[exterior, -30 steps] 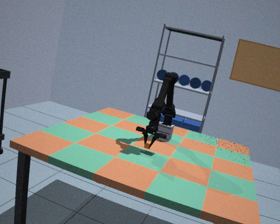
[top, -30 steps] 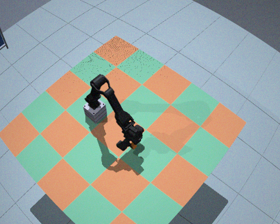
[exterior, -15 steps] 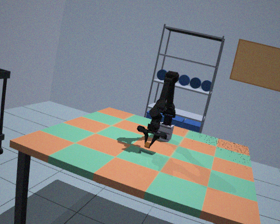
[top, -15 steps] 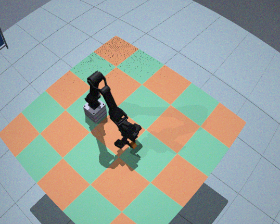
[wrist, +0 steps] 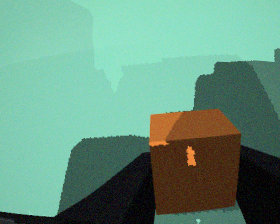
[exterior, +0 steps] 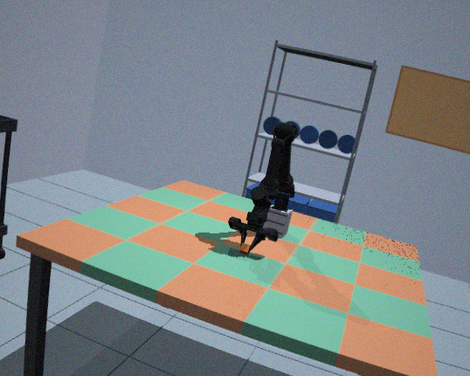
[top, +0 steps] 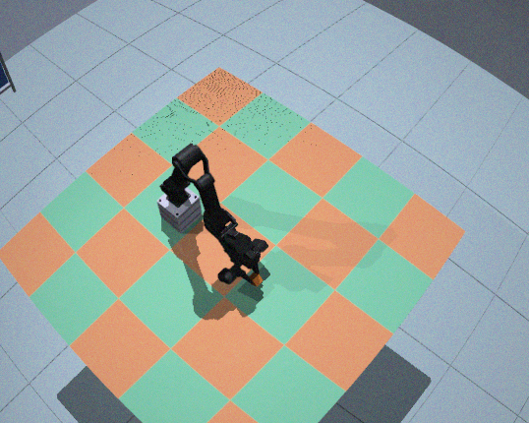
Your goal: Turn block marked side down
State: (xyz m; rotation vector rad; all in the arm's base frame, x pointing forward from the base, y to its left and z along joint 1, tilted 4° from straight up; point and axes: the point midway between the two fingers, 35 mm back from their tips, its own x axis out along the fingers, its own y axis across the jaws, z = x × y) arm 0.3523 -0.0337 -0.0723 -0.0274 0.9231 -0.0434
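Top view, reading from left to right: the arm's grey base [top: 179, 212] stands on the checkered table [top: 131, 256]; the black arm reaches from it toward the table's middle, and the end effector [top: 244, 275] is closed on a small orange block [top: 255, 279], which sits over a green square beside an orange one. Exterior view: the end effector [exterior: 250, 245] points down, with the block [exterior: 245, 248] at its tips, at or just above the table [exterior: 212, 288]; contact with the surface cannot be settled from this angle. Wrist view: the block [wrist: 193, 163] is clamped between the two dark fingers. A small bright mark appears on the face turned toward the camera; whether this is the marked side is a judgement, not a certainty.

Progress: the grasp is made and the block is at or just above the table. Remaining, as far as can be judged, are rotating the block so its marked face points down, setting it on the table, and releasing it.
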